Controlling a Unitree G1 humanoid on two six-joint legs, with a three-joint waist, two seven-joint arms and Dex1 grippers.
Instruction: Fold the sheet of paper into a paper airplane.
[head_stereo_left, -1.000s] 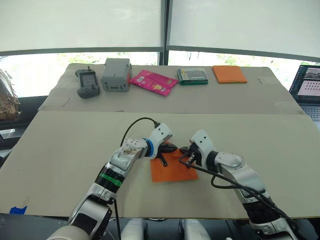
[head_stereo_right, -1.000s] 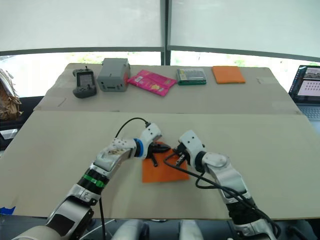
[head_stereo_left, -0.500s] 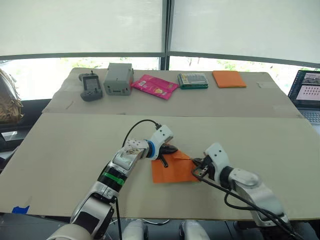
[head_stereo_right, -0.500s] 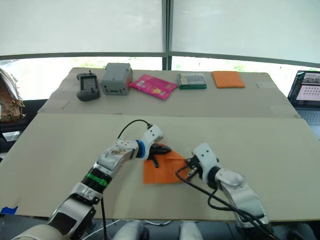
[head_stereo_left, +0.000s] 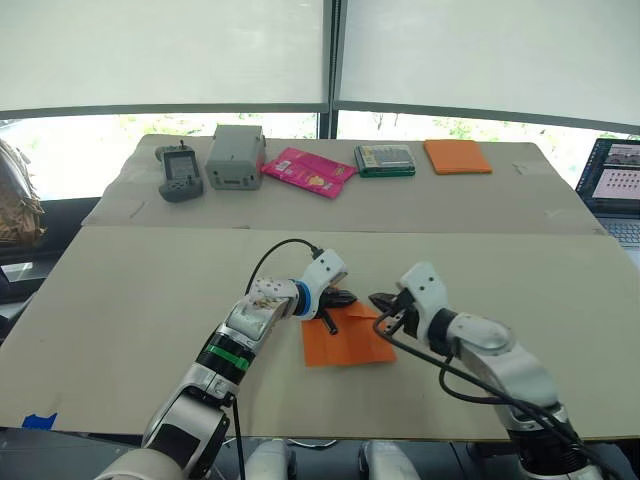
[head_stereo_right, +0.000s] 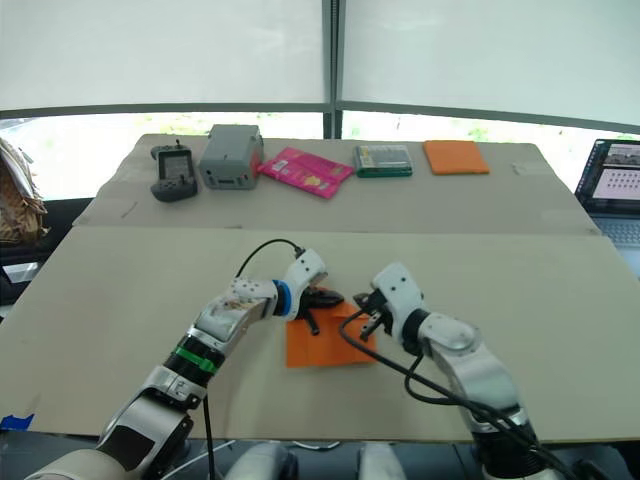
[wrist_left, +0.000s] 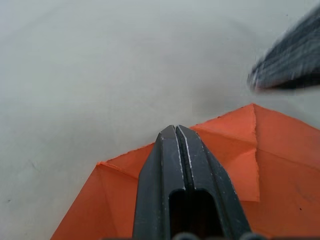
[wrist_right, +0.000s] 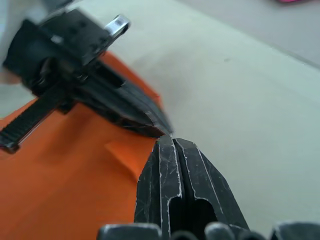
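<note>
silver-white arms, blue and green wrist bands, looping black cables, black-fingered left hand (head_stereo_left: 343, 298)

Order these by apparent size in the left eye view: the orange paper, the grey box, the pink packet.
1. orange paper, nearest the camera
2. pink packet
3. grey box
The last two look close, so their order is unsure.

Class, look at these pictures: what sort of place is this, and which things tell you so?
Probably a lab or office workroom: long tables by big shaded windows, a laptop at the right edge, and a handheld controller and grey box laid out.
</note>
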